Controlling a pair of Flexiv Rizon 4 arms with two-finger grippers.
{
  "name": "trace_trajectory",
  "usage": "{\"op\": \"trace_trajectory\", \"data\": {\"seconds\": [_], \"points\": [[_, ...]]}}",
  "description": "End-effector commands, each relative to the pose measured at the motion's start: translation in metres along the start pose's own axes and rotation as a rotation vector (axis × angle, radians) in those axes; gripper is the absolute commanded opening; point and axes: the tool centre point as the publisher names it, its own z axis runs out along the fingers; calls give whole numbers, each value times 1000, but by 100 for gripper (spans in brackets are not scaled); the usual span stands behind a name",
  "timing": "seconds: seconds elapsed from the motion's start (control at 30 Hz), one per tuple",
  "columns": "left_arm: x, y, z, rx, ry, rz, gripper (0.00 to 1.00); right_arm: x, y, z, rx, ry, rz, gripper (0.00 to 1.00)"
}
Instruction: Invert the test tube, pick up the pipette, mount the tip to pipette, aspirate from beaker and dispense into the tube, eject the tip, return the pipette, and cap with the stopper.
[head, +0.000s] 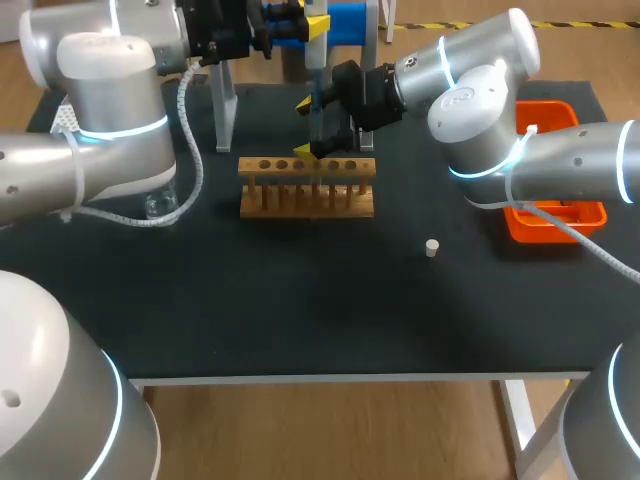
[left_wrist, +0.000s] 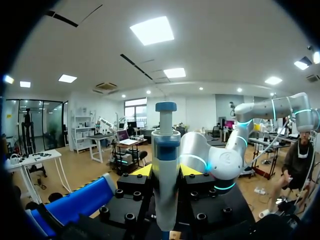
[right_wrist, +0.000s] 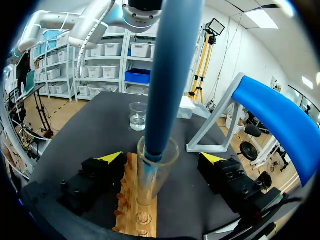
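Note:
My left gripper (left_wrist: 166, 172) is shut on the pipette (left_wrist: 166, 165), whose blue plunger stands above the fingers. In the head view this gripper (head: 300, 25) is at the table's far side, and the pipette (head: 317, 85) hangs down over the wooden rack (head: 307, 187). The pipette's blue lower end (right_wrist: 165, 95) reaches into the mouth of a clear test tube (right_wrist: 152, 175) standing upright in the rack (right_wrist: 137, 215). My right gripper (right_wrist: 162, 160) is open, its fingers wide on either side of the tube without touching it. A beaker (right_wrist: 138, 116) with liquid stands ahead of them. The small stopper (head: 432, 247) lies right of the rack.
A grey pipette stand (head: 225, 100) with a blue holder (right_wrist: 275, 120) is behind the rack. An orange bin (head: 555, 215) sits at the table's right edge under my right arm. The beaker (head: 155, 205) is near my left arm's elbow.

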Motion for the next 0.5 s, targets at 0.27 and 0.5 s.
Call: {"op": "trace_trajectory", "data": {"seconds": [0.27, 0.5], "points": [[-1, 0, -1, -1, -5, -6, 0, -1, 0, 0, 2, 3, 1, 100], [-1, 0, -1, 0, -6, -6, 0, -1, 0, 0, 2, 3, 1, 100]]}}
